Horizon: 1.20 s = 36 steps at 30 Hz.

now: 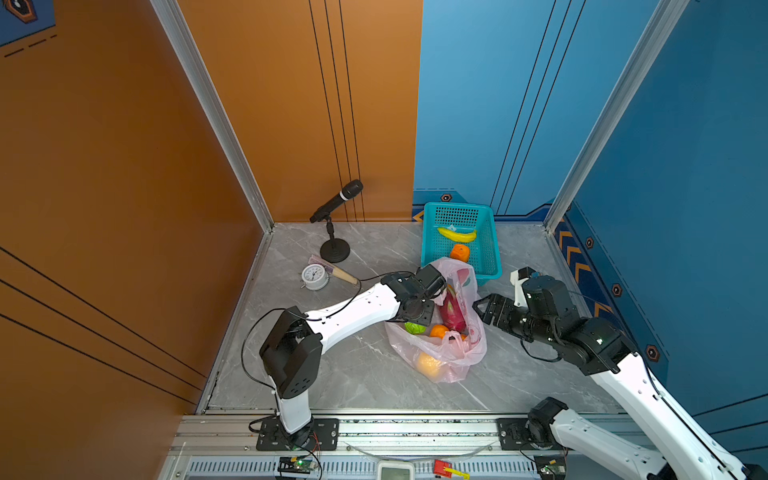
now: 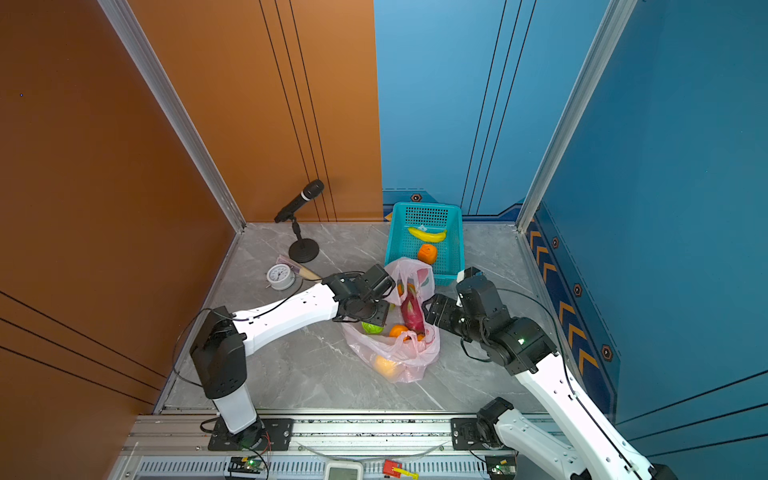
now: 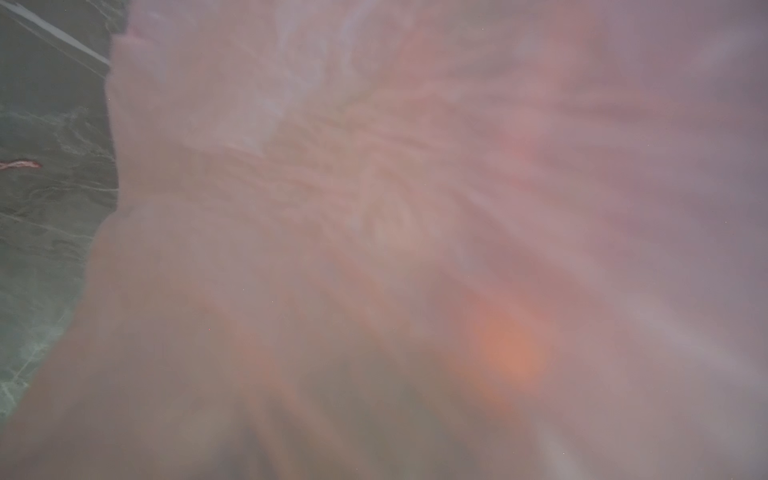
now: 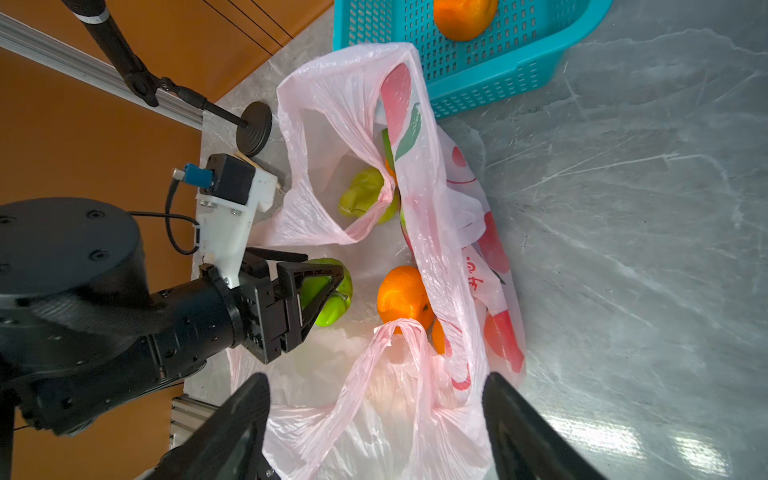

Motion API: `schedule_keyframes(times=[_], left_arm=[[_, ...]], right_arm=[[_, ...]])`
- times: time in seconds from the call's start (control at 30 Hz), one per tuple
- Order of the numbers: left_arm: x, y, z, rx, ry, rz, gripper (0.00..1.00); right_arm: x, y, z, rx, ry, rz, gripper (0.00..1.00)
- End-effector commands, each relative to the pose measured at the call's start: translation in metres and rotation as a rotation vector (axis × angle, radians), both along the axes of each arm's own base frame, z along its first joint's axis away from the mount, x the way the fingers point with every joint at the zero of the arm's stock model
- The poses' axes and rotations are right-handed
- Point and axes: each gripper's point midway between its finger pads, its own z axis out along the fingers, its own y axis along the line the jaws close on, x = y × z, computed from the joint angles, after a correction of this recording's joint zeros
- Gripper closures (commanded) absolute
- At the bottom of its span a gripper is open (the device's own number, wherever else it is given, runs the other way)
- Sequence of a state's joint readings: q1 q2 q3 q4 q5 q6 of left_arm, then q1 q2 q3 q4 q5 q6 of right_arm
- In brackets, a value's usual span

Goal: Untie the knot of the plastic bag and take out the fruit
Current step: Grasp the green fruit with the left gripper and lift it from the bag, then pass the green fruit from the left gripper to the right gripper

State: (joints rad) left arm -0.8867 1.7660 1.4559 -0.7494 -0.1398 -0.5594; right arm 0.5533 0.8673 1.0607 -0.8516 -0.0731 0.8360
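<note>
L gripper (image 4: pixel 326 270) reaches into plastic bag (image 1: pixel 453 353) from left, forearm low, jaws apart astride a green fruit (image 4: pixel 343 295); grip unclear. R gripper (image 4: pixel 376 380) is spread wide, just right of bag. Bag lies mid table (image 1: pixel 353 374), long axis near-far, mouth open upward.

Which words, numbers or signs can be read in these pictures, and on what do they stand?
Nothing can be read for certain.
On the plastic bag: red printed characters, creased and sideways, unreadable.
On the alarm clock: dial numerals, too small.
On the banana: a pale sticker, too small.
</note>
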Motion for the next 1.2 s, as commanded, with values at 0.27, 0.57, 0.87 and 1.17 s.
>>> schedule_keyframes(times=[0.27,0.57,0.87,1.17], left_arm=[[-0.009,-0.036,0.067,-0.280,-0.174,-0.183,0.59],[-0.014,-0.049,0.146,-0.533,-0.424,-0.291,0.59],[-0.046,-0.056,0.221,-0.739,-0.673,-0.525,0.58],[-0.074,-0.058,0.258,-0.778,-0.837,-0.695,0.57]], right_arm=[[0.003,-0.001,0.018,0.038,-0.039,-0.044,0.18],[0.005,0.010,0.061,0.187,-0.103,-0.040,0.17],[0.003,0.042,0.100,0.374,-0.106,0.059,0.14],[0.001,0.074,0.103,0.471,-0.020,0.165,0.13]])
